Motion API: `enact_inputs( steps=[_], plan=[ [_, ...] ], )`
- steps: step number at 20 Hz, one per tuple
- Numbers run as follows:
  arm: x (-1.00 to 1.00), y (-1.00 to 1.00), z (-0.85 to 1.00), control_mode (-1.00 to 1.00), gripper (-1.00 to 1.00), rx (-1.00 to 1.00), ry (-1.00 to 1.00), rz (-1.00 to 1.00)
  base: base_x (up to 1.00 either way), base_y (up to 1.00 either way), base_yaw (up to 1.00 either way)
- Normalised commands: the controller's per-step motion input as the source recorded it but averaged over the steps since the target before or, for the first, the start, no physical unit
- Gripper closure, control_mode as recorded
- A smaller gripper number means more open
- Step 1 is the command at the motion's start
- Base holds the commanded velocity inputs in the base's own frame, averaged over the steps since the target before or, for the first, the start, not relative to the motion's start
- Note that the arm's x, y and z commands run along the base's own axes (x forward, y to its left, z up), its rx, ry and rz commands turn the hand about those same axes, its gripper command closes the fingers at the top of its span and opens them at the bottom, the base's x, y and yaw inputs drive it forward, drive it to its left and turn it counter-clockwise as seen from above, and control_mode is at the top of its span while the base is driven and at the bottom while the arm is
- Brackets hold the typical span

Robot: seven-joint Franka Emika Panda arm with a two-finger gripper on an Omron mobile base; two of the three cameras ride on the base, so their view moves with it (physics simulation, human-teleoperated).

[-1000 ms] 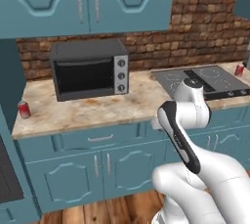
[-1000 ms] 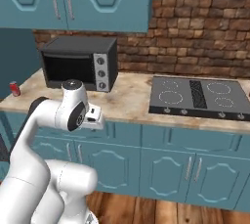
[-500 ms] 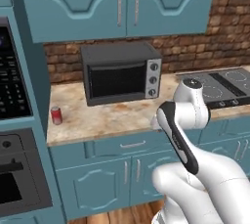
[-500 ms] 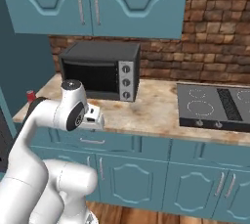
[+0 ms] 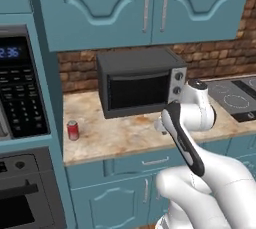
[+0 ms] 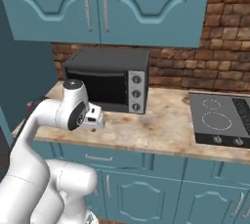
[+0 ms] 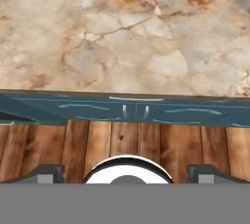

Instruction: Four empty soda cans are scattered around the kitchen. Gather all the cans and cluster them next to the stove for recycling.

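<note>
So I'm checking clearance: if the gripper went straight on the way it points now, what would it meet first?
Probably the bare stone countertop near its front edge; the gripper, jaws open, points down at it.

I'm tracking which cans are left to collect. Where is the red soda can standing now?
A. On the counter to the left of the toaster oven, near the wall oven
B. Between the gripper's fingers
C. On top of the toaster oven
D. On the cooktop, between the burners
A: the red soda can stands upright on the counter, left of the toaster oven and beside the wall oven.
</note>
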Motion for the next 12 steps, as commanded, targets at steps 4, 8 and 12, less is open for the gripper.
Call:
enact_inputs(
  steps=[4,8,12],
  plan=[
    [0.00,0.00,0.00,1.00,-1.00,0.00,0.00,0.00,0.06,0.79,0.00],
    [0.00,0.00,0.00,1.00,-1.00,0.00,0.00,0.00,0.28,0.45,0.00],
    [0.00,0.00,0.00,1.00,-1.00,0.00,0.00,0.00,0.29,0.36,0.01]
  ],
)
